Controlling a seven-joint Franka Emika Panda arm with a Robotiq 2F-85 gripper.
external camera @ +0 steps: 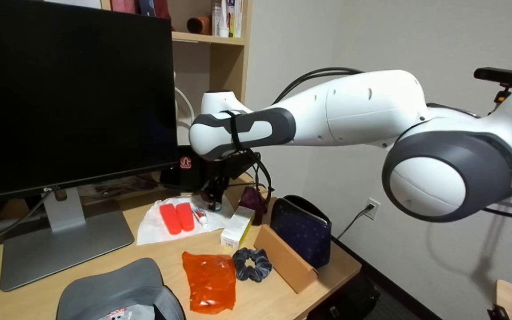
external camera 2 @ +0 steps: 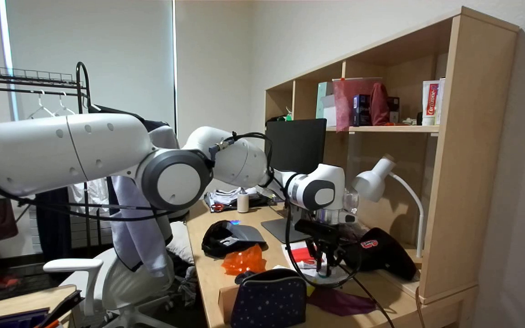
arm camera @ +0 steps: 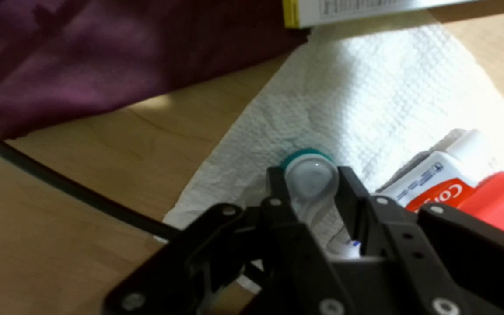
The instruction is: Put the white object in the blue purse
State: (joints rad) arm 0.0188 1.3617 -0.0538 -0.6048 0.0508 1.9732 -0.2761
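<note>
A small whitish, translucent, round-topped object [arm camera: 311, 181] with a teal rim is between my fingertips in the wrist view, over a white paper towel [arm camera: 400, 83]. My gripper [arm camera: 309, 171] is shut on it, with a finger against each side. I cannot tell whether it rests on the towel. The gripper points down in both exterior views [external camera: 215, 202] [external camera 2: 324, 268], where the object shows only as a small teal spot. The dark navy purse [external camera: 300, 233] stands upright near the desk's end, its top showing a dark opening; it also shows in an exterior view [external camera 2: 269, 300].
A tan box [external camera: 285, 258] leans along the purse. A white-yellow box [external camera: 237, 227] and a maroon cloth [external camera: 253, 202] lie between gripper and purse. A toothpaste tube [arm camera: 435, 175] and red pieces [external camera: 177, 218] lie beside the gripper. A monitor [external camera: 74, 98] stands alongside.
</note>
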